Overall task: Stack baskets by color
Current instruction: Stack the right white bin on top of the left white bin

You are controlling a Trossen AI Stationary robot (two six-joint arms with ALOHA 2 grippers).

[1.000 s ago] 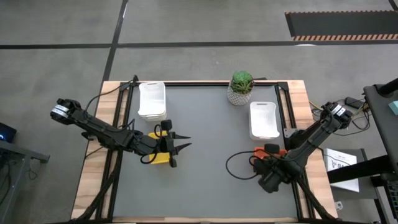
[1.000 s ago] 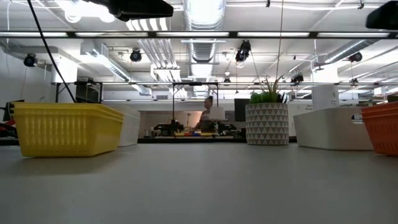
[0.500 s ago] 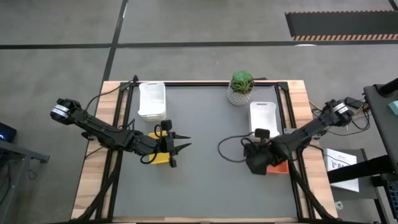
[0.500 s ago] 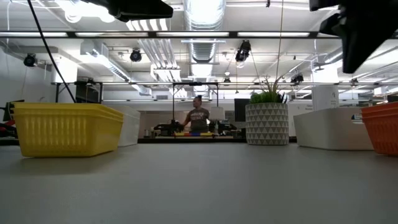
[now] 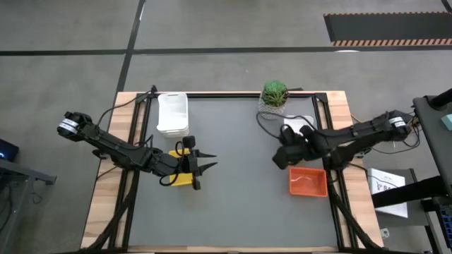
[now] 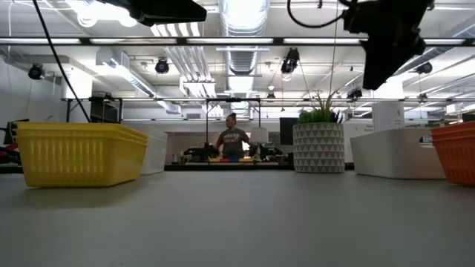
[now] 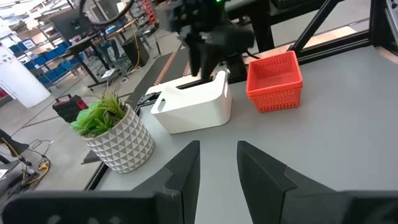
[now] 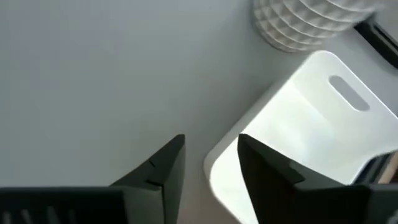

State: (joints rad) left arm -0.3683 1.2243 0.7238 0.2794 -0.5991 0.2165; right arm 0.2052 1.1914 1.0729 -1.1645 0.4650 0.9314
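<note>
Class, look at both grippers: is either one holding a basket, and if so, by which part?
Neither. The right gripper hangs open over a white basket without touching it; the left gripper is open and empty.

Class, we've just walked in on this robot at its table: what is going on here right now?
The robot is sorting baskets by colour. The right gripper hangs with fingers parted and empty above the white basket near the potted plant, with the orange basket close beside it. The left gripper hovers open by the yellow basket, holding nothing. Another white basket sits at the table's far left.
</note>
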